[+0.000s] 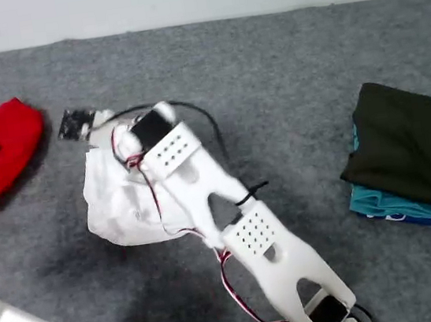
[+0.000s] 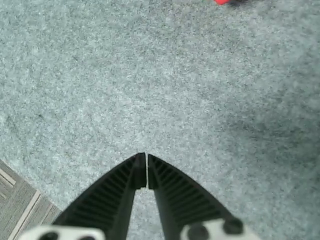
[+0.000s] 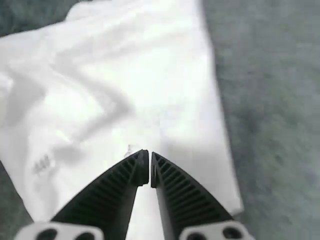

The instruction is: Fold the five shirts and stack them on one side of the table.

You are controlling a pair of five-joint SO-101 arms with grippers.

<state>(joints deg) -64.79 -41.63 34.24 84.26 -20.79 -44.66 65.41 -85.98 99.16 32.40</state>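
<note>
My right gripper, squeezed tight, sits on the crumpled white cloth shirt, maybe pinching it to fold; left gripper closed, empty.

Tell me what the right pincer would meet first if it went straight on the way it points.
Most likely the white shirt, lying directly ahead of the shut right pincer; whether they already touch is unclear.
</note>
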